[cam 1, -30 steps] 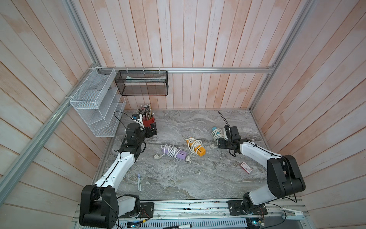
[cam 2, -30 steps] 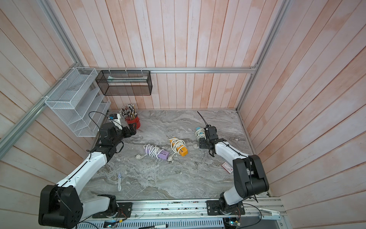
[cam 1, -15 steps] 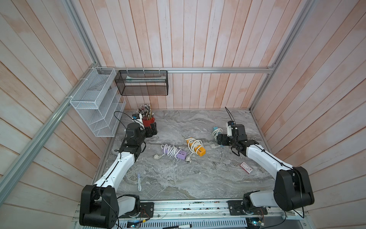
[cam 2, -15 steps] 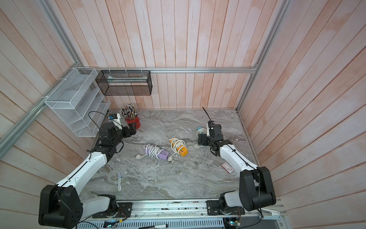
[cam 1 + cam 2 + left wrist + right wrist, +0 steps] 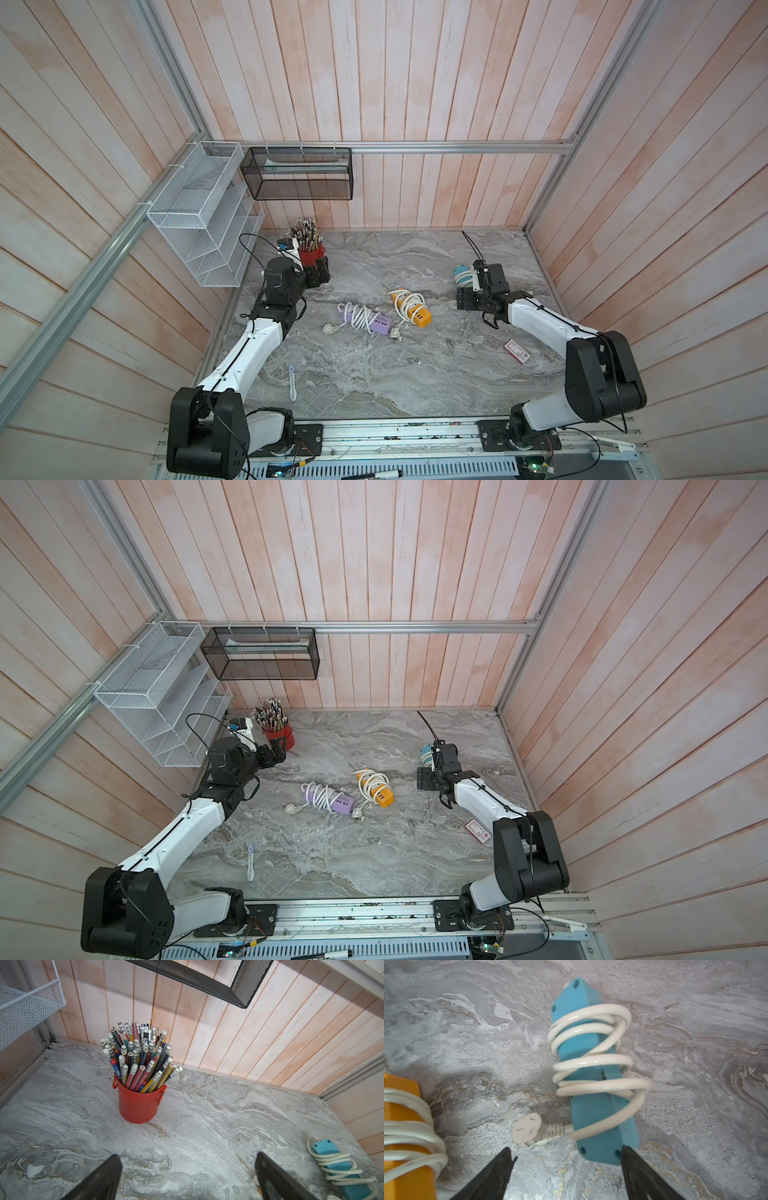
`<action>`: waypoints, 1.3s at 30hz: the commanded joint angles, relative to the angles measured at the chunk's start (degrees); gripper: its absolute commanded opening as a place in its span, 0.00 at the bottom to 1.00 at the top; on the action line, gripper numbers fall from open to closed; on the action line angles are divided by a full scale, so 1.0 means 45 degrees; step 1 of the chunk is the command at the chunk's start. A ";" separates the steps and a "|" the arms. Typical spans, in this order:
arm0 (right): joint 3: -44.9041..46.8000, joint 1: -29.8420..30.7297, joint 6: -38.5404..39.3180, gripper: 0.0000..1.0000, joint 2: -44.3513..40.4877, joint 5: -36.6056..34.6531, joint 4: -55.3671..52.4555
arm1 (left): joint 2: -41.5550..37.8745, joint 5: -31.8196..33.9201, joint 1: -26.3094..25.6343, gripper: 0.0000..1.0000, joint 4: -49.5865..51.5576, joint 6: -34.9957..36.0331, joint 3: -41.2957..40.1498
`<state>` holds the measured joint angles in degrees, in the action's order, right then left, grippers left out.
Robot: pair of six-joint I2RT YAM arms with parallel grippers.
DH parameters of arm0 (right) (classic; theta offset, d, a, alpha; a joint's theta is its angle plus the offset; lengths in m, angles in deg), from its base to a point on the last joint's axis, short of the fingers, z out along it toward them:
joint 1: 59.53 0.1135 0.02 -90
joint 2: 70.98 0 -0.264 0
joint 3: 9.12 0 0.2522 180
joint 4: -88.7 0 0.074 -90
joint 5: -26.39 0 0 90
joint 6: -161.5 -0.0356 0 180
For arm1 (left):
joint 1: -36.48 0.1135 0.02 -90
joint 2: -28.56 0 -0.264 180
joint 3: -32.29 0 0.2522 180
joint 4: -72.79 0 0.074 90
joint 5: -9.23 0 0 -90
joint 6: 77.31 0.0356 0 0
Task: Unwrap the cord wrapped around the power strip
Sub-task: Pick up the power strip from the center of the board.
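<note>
— Seeing the right pincer (image 5: pixel 566 1150) spread wide, holding nothing; cannot confirm contact between one tip and a corner of the blue power strip (image 5: pixel 587 1109).
— Wrapped?
— Yes: wound in white cord (image 5: pixel 591 1061), lying on the desk (image 5: pixel 467 1022), plug (image 5: pixel 526 1130) beside. Cropped alongside, an orange power strip (image 5: pixel 402 1180).
— From above?
— Mostly hidden behind the wrist in both top views. Finding the left pincer (image 5: pixel 188 1156) gaping too, empty, facing a red pencil cup (image 5: pixel 137 1105).
</note>
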<state>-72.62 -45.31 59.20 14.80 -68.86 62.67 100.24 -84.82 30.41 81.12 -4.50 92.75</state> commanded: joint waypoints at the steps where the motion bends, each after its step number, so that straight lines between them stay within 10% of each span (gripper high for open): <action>1: 0.0073 -0.0582 -0.0556 0.85 -0.0136 -0.0376 -0.0021 | -0.0107 0.0154 -0.0049 1.00 -0.0325 0.0144 -0.0293; 24: 0.0915 -0.2886 -0.1138 0.96 0.1359 0.4950 0.3711 | -0.0059 0.0036 -0.0039 1.00 -0.0632 0.0070 -0.0528; 35: 0.0525 -0.3295 -0.1392 0.88 0.2684 0.5774 0.4807 | -0.0147 0.0103 -0.0041 1.00 -0.0824 0.0121 -0.0675; 39: 0.0535 -0.3286 -0.1560 0.69 0.2880 0.6071 0.5011 | -0.0162 0.0122 -0.0041 1.00 -0.0824 0.0140 -0.0685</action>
<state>-69.14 -59.80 53.32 26.56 -42.88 83.41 100.35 -84.80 30.41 78.76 -4.50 90.76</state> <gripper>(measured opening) 0.732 0.998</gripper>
